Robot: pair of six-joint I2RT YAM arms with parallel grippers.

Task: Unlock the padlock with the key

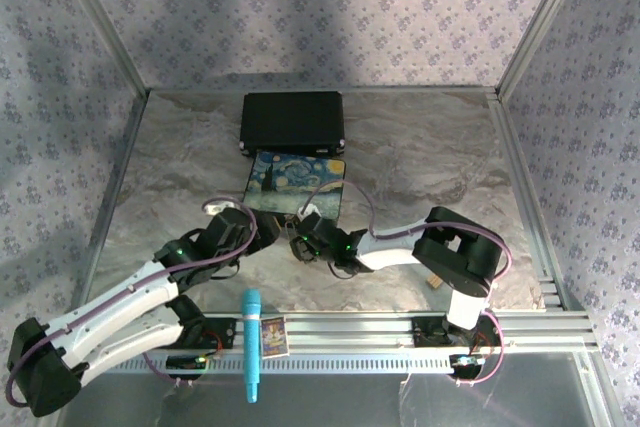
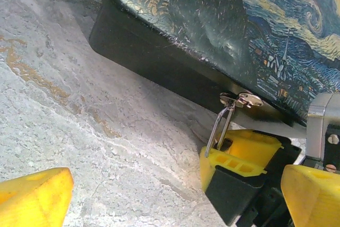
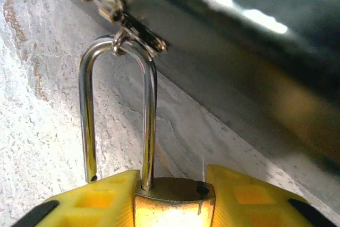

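Right tool (image 3: 172, 213) is clamped on the padlock (image 3: 171, 195) body, which hangs by its shackle from the hasp (image 3: 141, 30) of the painted box (image 1: 297, 182). The shackle's free leg is out of its hole, so it looks unlocked. Left tool (image 2: 172, 198) is wide open and empty. Next: unhook the shackle. No legible writing.

On the grey marbled desk (image 1: 420, 167), a flat black rectangular case (image 1: 292, 119) lies far and central, a night-sky painted box (image 1: 296, 182) just before it. The small brass padlock (image 3: 171, 208) sits at the box's near side, its thin silver shackle (image 3: 86, 120) hooked through the latch (image 3: 135, 27), its body between the fingers of the right pincer (image 3: 172, 198); the left pincer (image 1: 262, 229) is just left. A tan wooden block (image 1: 434, 280) lies further right; a blue plastic marker (image 1: 251, 342) and small picture card (image 1: 272, 335) lie on the near rail (image 1: 400, 332)
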